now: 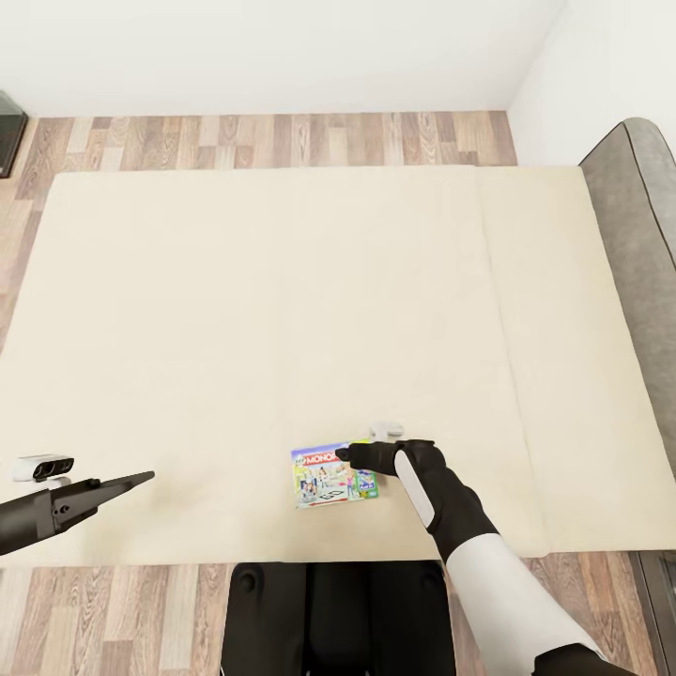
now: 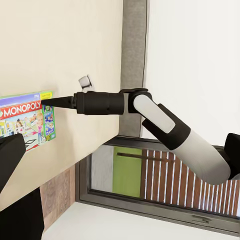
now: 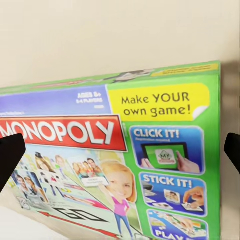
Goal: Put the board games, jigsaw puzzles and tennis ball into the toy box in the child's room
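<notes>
One board game, a green-white Monopoly box (image 1: 333, 475) with a red band, lies flat on the beige mattress of the bed (image 1: 282, 282) near its front edge. My right gripper (image 1: 347, 455) is low at the box's far right corner, open, its dark fingertips (image 3: 11, 155) standing wide apart on either side of the cover (image 3: 120, 165). In the left wrist view the right gripper (image 2: 51, 101) points at the box's (image 2: 25, 120) edge. My left gripper (image 1: 141, 479) hovers open over the mattress, well to the left of the box.
The grey headboard (image 1: 638, 235) runs along the bed's right side. Wooden floor (image 1: 282, 139) and a white wall lie beyond the far edge, with a dark object (image 1: 7, 127) at the far left. My dark base (image 1: 329, 610) stands against the bed's front edge.
</notes>
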`<state>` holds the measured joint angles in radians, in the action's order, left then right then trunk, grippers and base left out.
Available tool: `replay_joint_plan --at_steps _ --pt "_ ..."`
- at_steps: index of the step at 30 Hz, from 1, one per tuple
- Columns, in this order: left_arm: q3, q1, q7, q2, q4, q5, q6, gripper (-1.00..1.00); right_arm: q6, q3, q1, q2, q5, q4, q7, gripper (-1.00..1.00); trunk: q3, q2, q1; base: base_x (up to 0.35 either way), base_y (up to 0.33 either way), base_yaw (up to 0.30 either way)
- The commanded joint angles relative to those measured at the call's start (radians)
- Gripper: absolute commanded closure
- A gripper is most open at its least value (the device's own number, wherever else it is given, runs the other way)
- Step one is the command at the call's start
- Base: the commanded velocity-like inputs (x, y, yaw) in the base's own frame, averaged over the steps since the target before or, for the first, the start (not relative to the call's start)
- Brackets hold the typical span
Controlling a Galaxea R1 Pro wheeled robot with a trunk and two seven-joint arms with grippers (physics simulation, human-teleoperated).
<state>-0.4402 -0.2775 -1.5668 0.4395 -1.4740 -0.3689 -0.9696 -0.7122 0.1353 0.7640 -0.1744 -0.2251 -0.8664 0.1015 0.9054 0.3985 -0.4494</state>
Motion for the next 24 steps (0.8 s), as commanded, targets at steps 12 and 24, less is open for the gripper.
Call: replay_joint_plan --at_steps 12,24 --pt "0.000 0.000 -0.004 -0.001 0.000 0.001 -0.011 -1.00 -0.011 0.000 0.000 0.000 0.000 0.006 0.003 -1.00 0.001 0.002 -0.001 0.000 0.000 0.000" --pt "0.000 0.000 -0.004 0.000 0.000 0.001 -0.011 -1.00 -0.013 0.000 0.001 0.000 -0.001 0.012 0.003 -1.00 0.001 0.002 -0.001 0.000 0.000 0.000"
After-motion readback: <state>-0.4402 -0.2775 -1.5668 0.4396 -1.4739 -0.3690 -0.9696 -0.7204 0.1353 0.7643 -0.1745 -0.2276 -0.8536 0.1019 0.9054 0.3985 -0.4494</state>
